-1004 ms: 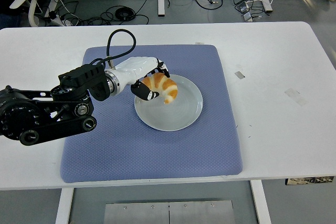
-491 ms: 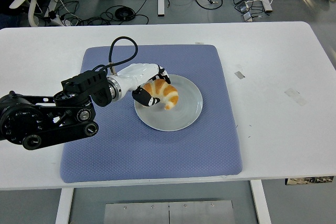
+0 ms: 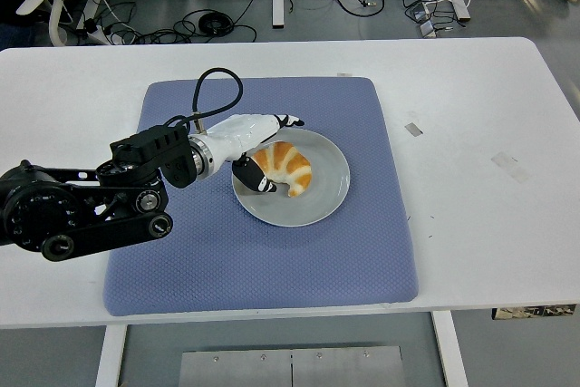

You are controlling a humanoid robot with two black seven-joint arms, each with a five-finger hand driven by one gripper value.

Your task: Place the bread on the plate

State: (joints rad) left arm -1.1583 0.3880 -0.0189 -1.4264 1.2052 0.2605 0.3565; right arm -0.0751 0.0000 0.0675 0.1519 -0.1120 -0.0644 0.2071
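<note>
While the bread (image 3: 285, 168), a golden croissant, is lying on the white plate (image 3: 328, 189) toward its left half, the left hand (image 3: 261, 149) is opening around it: the upper fingers (image 3: 288, 120) are stretching out above and behind the croissant, and the dark thumb is sitting low at its near-left side, possibly still brushing the crust, though the contact is too fine to tell. The hand looks to be holding nothing firmly now, so the step in hand is, by my reading, the release and the pull-back. Doing it well is a matter of spreading the fingers fully before moving, then drawing the hand away to the left and upward over the blue mat (image 3: 181, 260), so that no fingertip is dragging the croissant toward the rim or tipping the plate. The right arm is not showing anywhere. Compared with a second ago, the croissant is sitting lower and flatter on the plate, no longer raised within curled fingers; the fingers that were wrapping over its top are now lifting clear, and the forearm is lying slightly further toward the right and nearer the table (image 3: 471, 115).
</note>
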